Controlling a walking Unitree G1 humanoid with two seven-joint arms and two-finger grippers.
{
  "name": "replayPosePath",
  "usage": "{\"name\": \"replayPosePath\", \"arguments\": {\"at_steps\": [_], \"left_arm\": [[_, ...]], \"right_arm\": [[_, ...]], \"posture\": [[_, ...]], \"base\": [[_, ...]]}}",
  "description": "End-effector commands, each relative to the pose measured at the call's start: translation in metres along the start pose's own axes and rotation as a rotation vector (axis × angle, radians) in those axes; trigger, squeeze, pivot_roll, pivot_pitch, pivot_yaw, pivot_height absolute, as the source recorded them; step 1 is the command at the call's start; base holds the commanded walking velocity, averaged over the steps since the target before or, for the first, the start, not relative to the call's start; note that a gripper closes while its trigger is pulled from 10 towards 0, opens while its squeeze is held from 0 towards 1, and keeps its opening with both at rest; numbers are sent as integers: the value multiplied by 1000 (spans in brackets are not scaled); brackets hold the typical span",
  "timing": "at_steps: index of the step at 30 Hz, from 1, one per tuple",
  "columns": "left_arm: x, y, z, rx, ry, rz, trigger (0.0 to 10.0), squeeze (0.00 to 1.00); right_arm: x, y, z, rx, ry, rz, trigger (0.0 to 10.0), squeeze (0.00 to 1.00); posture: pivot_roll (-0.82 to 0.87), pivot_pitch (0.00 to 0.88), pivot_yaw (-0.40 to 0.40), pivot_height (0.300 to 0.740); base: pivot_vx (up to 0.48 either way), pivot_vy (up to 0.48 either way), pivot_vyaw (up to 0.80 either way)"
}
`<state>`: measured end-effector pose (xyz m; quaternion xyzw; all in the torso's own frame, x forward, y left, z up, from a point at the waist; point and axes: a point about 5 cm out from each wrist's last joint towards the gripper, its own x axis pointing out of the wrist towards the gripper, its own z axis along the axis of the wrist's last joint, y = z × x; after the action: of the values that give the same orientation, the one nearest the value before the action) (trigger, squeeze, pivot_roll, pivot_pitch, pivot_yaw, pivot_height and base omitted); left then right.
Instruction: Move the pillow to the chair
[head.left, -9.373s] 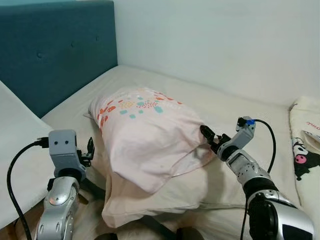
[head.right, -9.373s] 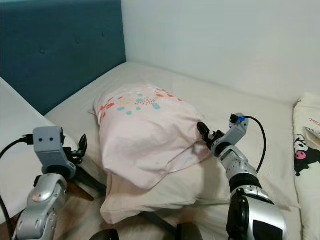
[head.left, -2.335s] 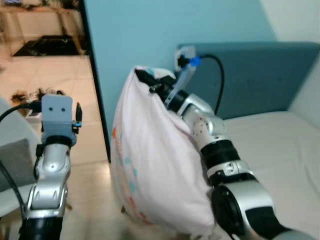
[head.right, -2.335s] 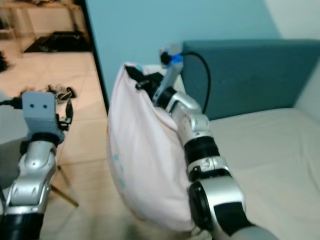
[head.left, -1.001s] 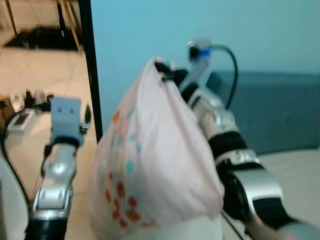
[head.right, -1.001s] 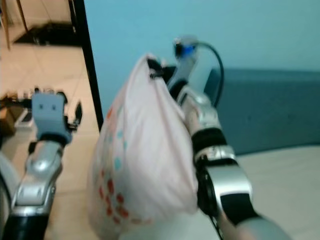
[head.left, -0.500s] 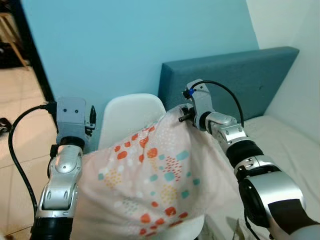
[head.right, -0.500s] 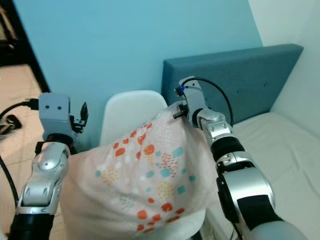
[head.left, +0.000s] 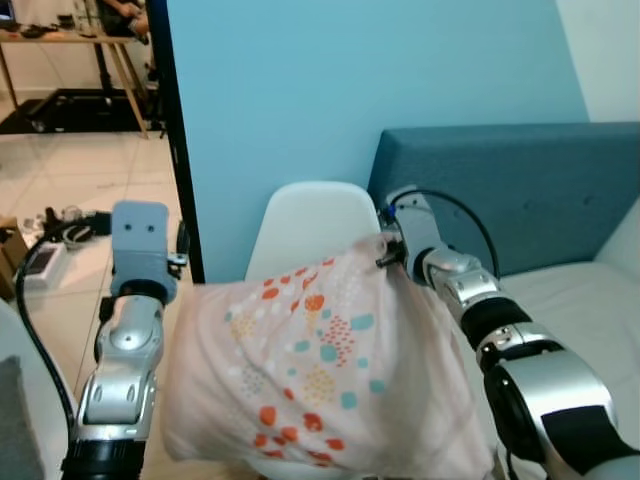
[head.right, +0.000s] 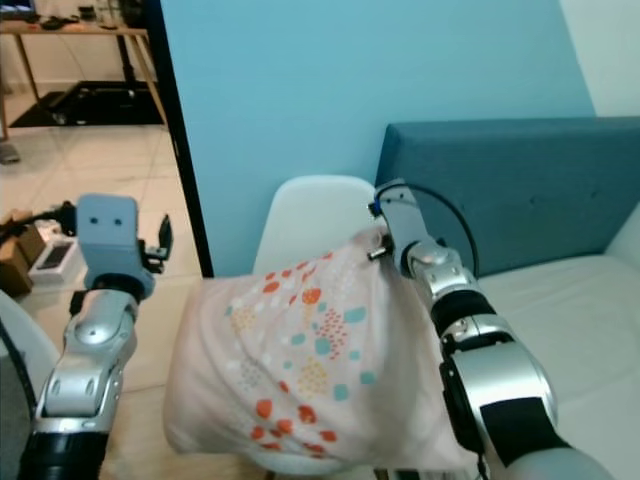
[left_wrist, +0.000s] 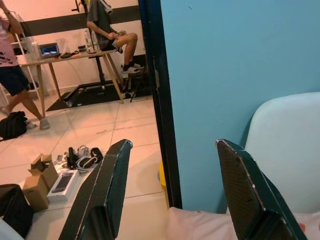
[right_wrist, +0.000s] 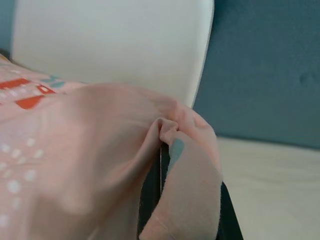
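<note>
The pink pillow (head.left: 320, 380) with orange and teal marks lies on the white chair (head.left: 305, 222), whose back rises behind it. My right gripper (head.left: 384, 252) is shut on the pillow's upper corner, near the chair back; in the right wrist view the pink cloth (right_wrist: 170, 145) is bunched between the black fingers. My left gripper (left_wrist: 170, 195) is open and holds nothing, raised to the left of the pillow (left_wrist: 200, 225). Its black fingers (left_wrist: 112, 185) frame the doorway's edge (left_wrist: 287, 150) and a blue wall.
A blue wall (head.left: 350, 90) stands behind the chair, with a dark door frame (head.left: 178, 140) to its left. The teal headboard (head.left: 540, 190) and the bed (head.left: 590, 300) are on the right. Beyond the doorway are a tiled floor with clutter (left_wrist: 65, 170), a desk and two people (left_wrist: 107, 25).
The camera has shifted, so the chair and doorway sit further right and more doorway shows. The pillow has settled a little lower on the chair, still held at its corner by the right gripper.
</note>
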<state>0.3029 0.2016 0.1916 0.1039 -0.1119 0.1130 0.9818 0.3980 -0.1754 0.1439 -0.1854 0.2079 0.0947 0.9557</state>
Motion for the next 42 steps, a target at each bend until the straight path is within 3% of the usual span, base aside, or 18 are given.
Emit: {"name": "replayPosePath", "arguments": {"at_steps": [1,8,15,21,22,23,29,31,34,42], "left_arm": [[-3,-1,-1,6,13,-7,10000,0],[-7,-2,0,9,21,-19,10000,0],[-13,-6,0,15,28,-55,10000,0],[-19,-4,5,19,29,-62,10000,0],[-21,-2,6,17,29,-65,10000,0],[-23,0,9,16,30,-70,10000,0],[-28,3,14,20,28,-83,10000,0],[-29,4,17,22,25,-89,10000,0],[-34,7,24,24,22,-112,10000,0],[-41,11,36,19,23,-135,10000,0]], "right_arm": [[0,-3,-10,38,8,-37,10000,0],[-2,-11,-24,134,-31,-133,10000,0],[-2,-10,-13,159,-92,-140,10000,0],[1,-2,-12,121,-85,-133,10000,0],[1,-2,-14,80,-73,-147,10000,0],[0,-6,-20,41,-50,-191,10000,0],[-4,-18,-29,52,-17,-258,10000,0],[-6,-25,-33,47,-5,-294,10000,0],[-15,-49,-48,-13,48,-408,10000,0],[-25,-71,-61,-45,89,-521,10000,0]], "posture": [[10,0,-99,740],[14,0,-90,740],[23,0,-84,740],[34,0,-77,740],[41,0,-73,740],[54,30,-69,740],[62,57,-65,740],[74,95,-55,740],[91,150,-42,740],[113,206,-28,740]], "base": [[0,0,0],[0,0,0],[0,0,0],[0,0,0],[0,0,0],[0,0,0],[0,0,0],[0,0,0],[0,0,0],[0,0,0]]}}
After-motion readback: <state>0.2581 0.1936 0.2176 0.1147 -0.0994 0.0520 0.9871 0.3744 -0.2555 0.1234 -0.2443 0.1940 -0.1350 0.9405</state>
